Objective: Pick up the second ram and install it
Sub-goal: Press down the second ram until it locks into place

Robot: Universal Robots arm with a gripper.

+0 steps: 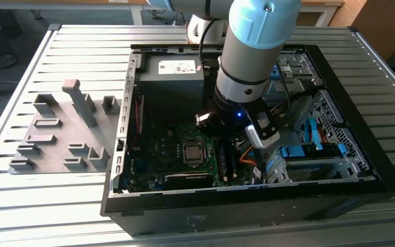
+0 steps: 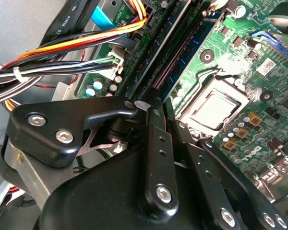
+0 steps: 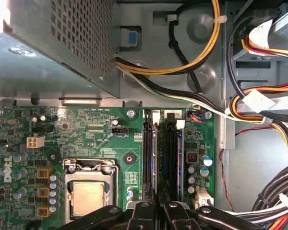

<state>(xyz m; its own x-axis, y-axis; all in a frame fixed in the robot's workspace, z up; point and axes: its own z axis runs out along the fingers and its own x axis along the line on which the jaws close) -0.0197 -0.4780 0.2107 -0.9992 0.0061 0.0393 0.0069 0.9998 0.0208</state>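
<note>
In both wrist views the second ram (image 3: 156, 158) is a thin blue-edged stick standing on edge in a black slot of the green motherboard (image 3: 96, 139). It runs straight in between my two black fingers (image 3: 141, 213). My gripper (image 3: 158, 211) sits low over the near end of that stick, jaws close together on either side of it. In the second wrist view the same stick (image 2: 170, 52) leads up from the gripper (image 2: 158, 112). The exterior view has the gripper (image 1: 223, 138) down inside the open computer case (image 1: 132, 103), above the memory slots (image 1: 226, 160).
Another blue-edged stick (image 3: 179, 158) stands in the neighbouring slot. The processor socket (image 3: 89, 191) lies beside the slots. Cable bundles (image 3: 259, 110) hang close by, and the power supply (image 1: 173, 77) fills the case's far corner. Grey holder blocks (image 1: 60, 134) stand on the table at the exterior view's left.
</note>
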